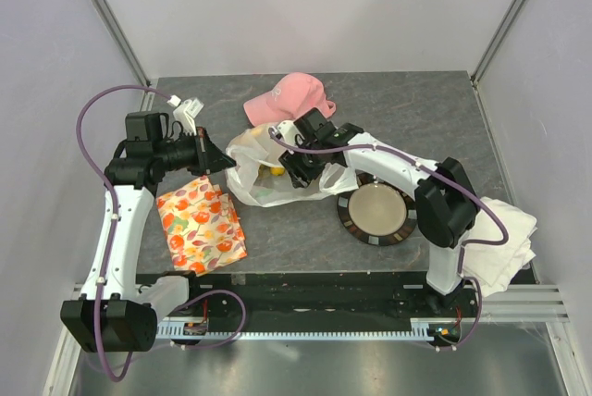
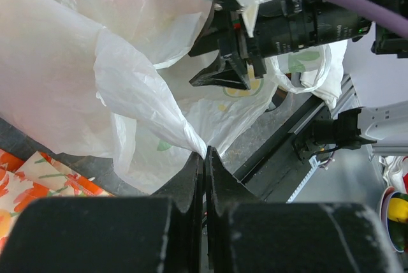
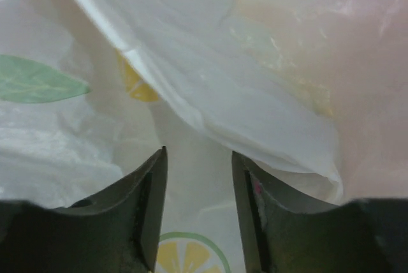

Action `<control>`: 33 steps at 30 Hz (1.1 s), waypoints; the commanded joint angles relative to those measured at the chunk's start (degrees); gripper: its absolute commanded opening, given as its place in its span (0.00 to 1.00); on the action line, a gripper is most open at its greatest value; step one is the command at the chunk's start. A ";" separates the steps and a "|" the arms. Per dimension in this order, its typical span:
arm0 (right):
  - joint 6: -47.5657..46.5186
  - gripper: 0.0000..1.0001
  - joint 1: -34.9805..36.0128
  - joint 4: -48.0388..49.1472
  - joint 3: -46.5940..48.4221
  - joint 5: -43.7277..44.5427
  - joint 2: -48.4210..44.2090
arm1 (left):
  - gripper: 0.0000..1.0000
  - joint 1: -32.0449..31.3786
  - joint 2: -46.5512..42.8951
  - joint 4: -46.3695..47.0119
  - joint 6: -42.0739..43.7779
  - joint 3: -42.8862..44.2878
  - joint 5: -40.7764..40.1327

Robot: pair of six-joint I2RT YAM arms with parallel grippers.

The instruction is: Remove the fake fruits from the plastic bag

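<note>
The white plastic bag (image 1: 257,177) lies mid-table with its mouth held up. My left gripper (image 1: 222,154) is shut on a pinched edge of the bag (image 2: 127,75), seen at its fingertips in the left wrist view (image 2: 205,152). My right gripper (image 1: 301,170) is open, its tips pushed into the bag mouth. In the right wrist view (image 3: 197,155) it has only bag film (image 3: 210,62) between and ahead of its fingers. A small yellow piece of fake fruit (image 1: 274,172) shows inside the bag. The other fruits are hidden by the film.
A pink cap (image 1: 291,98) lies just behind the bag. An orange-flowered cloth (image 1: 201,223) lies front left. A dark-rimmed plate (image 1: 351,220) sits right of the bag under my right arm. A white cloth (image 1: 504,239) lies at the right edge.
</note>
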 commanded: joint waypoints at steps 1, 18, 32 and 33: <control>0.85 0.70 -0.64 -0.68 1.71 9.15 1.61 | 0.02 0.22 -0.39 1.89 -0.80 1.72 0.90; -0.82 0.56 -3.02 1.95 13.13 5.38 12.95 | 0.02 0.22 0.58 1.98 -0.62 1.37 0.46; -6.61 0.06 -2.93 -4.45 14.62 -3.47 3.65 | 0.02 0.48 1.46 2.68 0.26 1.89 -0.07; -7.23 0.06 -2.93 -6.64 14.71 -4.63 1.46 | 0.02 0.48 1.72 3.12 0.26 1.98 0.19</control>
